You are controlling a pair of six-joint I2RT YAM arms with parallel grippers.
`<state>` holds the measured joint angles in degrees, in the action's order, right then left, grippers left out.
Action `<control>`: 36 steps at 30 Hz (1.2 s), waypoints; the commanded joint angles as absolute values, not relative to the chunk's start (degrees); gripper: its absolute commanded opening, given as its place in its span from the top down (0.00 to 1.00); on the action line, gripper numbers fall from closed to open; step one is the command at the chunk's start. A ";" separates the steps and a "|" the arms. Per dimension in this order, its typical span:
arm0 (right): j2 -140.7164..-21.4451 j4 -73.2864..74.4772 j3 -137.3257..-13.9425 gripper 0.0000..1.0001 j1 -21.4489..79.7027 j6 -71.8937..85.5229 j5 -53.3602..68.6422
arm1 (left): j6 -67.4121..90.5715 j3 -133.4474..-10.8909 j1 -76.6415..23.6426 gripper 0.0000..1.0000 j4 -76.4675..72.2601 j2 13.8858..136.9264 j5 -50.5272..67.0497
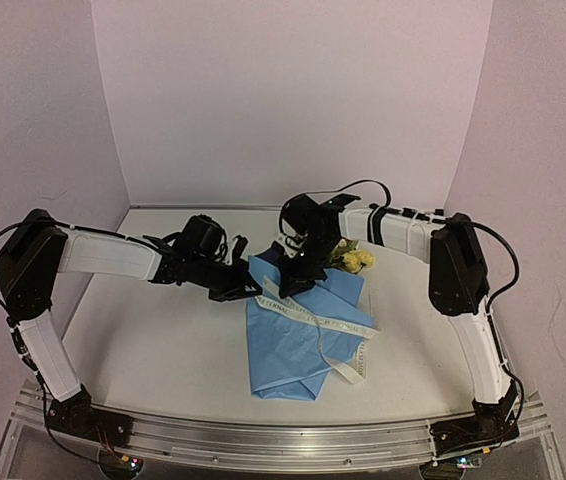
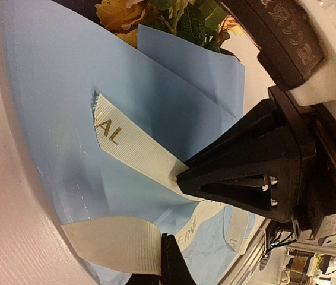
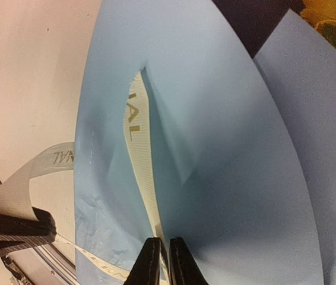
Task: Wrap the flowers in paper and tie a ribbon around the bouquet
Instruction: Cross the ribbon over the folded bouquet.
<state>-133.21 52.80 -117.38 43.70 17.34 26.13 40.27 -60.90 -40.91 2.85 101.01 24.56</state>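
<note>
The paper (image 1: 288,355) is folded into a light blue bundle on the table, with the flowers (image 1: 355,260) poking out at its far right end. The off-white ribbon (image 1: 325,318) crosses the bundle. My left gripper (image 1: 253,290) sits at the paper's far left edge. In the left wrist view it (image 2: 167,240) is shut on a flat stretch of ribbon (image 2: 114,243). My right gripper (image 1: 298,285) is just beside it, over the bundle. In the right wrist view it (image 3: 162,240) is shut on the printed ribbon end (image 3: 138,154), which lies against the paper (image 3: 227,148).
A loose ribbon tail (image 1: 353,370) trails off the bundle's near right side. The white table (image 1: 153,340) is walled in pale pink on three sides. An aluminium rail (image 1: 283,435) runs along the near edge between the arm bases.
</note>
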 commanded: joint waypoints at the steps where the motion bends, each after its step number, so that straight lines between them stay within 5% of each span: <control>1: -133.26 51.93 -117.85 0.97 44.38 16.96 29.22 | 39.19 -60.57 -40.16 1.00 0.58 98.49 25.43; 36: -137.78 48.13 -117.42 0.97 45.01 18.64 58.81 | 36.52 -58.29 -36.65 0.89 -3.03 100.39 29.84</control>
